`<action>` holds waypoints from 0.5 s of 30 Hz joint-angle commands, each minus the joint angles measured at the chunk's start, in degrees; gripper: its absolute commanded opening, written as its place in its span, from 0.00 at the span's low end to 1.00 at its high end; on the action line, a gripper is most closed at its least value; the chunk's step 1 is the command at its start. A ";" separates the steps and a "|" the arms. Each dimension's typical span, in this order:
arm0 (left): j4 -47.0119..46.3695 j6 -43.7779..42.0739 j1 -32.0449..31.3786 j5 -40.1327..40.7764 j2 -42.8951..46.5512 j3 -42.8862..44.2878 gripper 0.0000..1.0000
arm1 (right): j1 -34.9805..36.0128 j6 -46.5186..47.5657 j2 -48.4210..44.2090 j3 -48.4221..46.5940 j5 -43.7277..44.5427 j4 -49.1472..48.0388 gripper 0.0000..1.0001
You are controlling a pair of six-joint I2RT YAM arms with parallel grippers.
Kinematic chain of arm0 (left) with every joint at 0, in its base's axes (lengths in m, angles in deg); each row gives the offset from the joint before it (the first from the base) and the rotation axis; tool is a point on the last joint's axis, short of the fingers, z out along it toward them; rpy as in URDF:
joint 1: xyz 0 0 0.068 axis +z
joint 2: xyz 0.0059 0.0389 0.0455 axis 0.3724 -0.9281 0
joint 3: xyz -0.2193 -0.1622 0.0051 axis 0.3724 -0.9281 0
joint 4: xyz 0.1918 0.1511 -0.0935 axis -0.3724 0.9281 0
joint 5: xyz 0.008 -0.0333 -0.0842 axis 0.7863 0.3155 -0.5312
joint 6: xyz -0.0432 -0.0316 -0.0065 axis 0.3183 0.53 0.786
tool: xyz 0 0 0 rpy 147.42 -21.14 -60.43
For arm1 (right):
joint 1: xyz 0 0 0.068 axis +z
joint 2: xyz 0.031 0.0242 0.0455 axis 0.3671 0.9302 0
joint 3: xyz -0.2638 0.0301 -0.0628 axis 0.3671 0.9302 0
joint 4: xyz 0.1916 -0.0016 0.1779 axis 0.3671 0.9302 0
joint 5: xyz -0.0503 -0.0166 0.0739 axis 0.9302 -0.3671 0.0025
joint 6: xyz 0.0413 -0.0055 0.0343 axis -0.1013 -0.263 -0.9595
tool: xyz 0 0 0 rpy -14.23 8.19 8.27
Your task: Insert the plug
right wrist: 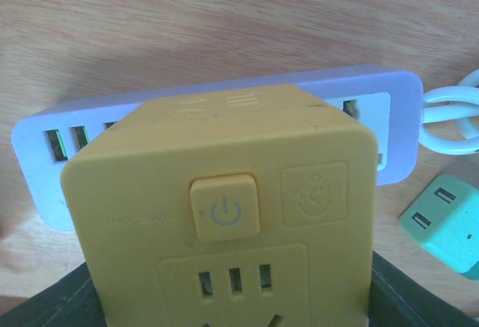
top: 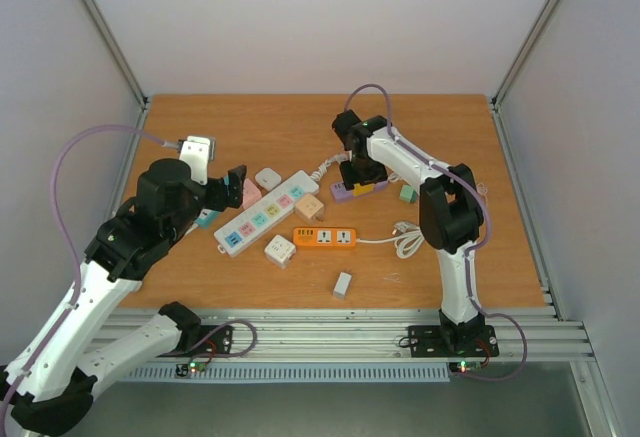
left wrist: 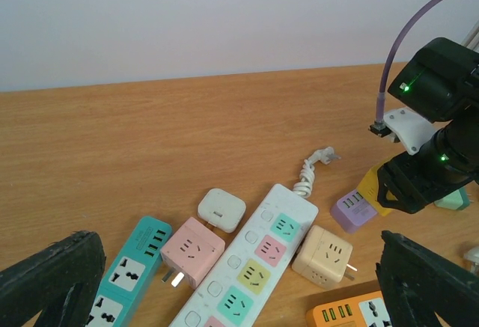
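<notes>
My right gripper (right wrist: 232,308) is shut on a yellow cube plug (right wrist: 224,207), its power button and a socket facing the wrist camera. The cube sits right over the middle of a purple power strip (right wrist: 404,110) and hides the strip's sockets, so I cannot tell whether its pins are in. From above, the yellow cube (top: 363,188) and purple strip (top: 341,193) lie at the table's centre-back under the right gripper (top: 360,173). My left gripper (left wrist: 239,267) hangs open and empty high up, left of the white strip, apart from it.
Beside the white multi-socket strip (left wrist: 251,267) lie a pink cube (left wrist: 192,248), a beige cube (left wrist: 323,254), a white charger (left wrist: 221,209) and a teal strip (left wrist: 127,274). An orange strip (top: 325,239) with a coiled cable (top: 408,240) is nearer. A green adapter (right wrist: 441,222) lies right of the purple strip.
</notes>
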 commanded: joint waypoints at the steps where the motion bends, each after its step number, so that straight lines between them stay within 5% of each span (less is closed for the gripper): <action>1: -1.46 -0.44 -0.05 0.03 -0.28 -0.22 0.99 | -0.62 -3.99 7.78 6.16 2.43 -2.78 0.24; 15: -1.19 1.80 -0.05 1.03 -1.64 0.00 0.99 | -0.50 -7.64 4.20 -2.39 2.42 -3.14 0.35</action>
